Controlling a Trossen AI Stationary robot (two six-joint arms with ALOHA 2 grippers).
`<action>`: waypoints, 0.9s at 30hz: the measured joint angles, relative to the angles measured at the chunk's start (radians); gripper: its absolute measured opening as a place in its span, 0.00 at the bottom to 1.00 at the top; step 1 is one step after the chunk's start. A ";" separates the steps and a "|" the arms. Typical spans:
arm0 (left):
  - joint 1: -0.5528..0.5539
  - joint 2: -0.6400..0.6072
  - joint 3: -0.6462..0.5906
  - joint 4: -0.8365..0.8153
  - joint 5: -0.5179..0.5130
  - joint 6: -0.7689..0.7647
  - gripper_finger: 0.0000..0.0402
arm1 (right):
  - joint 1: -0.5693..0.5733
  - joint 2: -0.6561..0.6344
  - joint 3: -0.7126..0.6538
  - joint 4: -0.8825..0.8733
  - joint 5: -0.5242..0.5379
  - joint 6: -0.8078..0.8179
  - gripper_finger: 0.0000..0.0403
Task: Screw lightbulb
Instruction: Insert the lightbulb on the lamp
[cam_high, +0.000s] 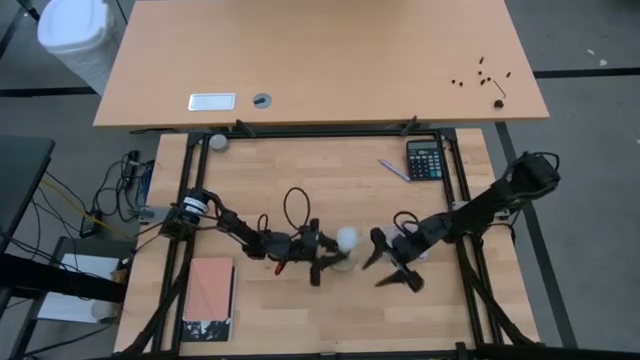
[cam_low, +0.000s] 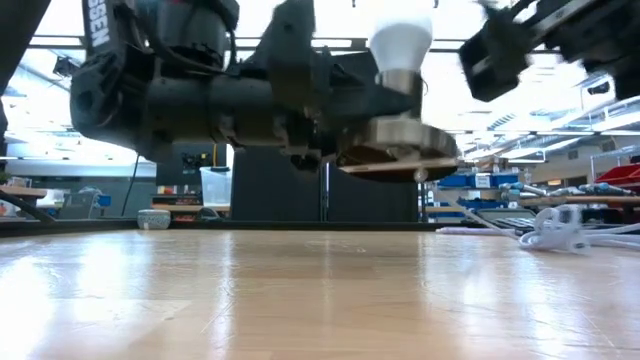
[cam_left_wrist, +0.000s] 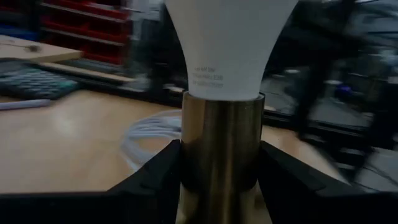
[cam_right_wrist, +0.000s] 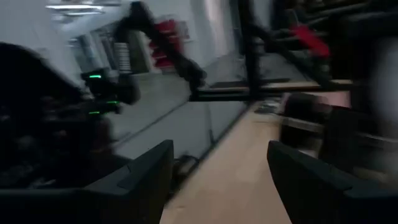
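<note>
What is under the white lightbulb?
Under the lightbulb is a brass-coloured socket tube, clamped between the left gripper's dark fingers. The bulb's screw base sits hidden inside that tube. Below is a round disc, held above the table.

White pear-shaped lightbulb (cam_left_wrist: 229, 43) stands upright, globe up, its base seated in a brass socket (cam_left_wrist: 219, 155)

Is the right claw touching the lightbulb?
Apart. The high view shows the right gripper open, with bare table between it and the lightbulb. The right wrist view shows nothing between its fingers.
</note>
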 joint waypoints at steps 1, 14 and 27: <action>0.003 0.000 0.000 -0.004 -0.009 0.000 0.46 | 0.014 -0.016 -0.007 0.000 -0.013 0.001 0.67; 0.001 0.000 0.000 -0.029 0.106 -0.007 0.46 | -0.021 -0.059 -0.005 -0.192 0.271 -0.033 0.67; -0.009 0.000 0.000 -0.036 0.107 -0.002 0.46 | -0.055 -0.030 0.140 -0.363 0.236 -0.086 0.83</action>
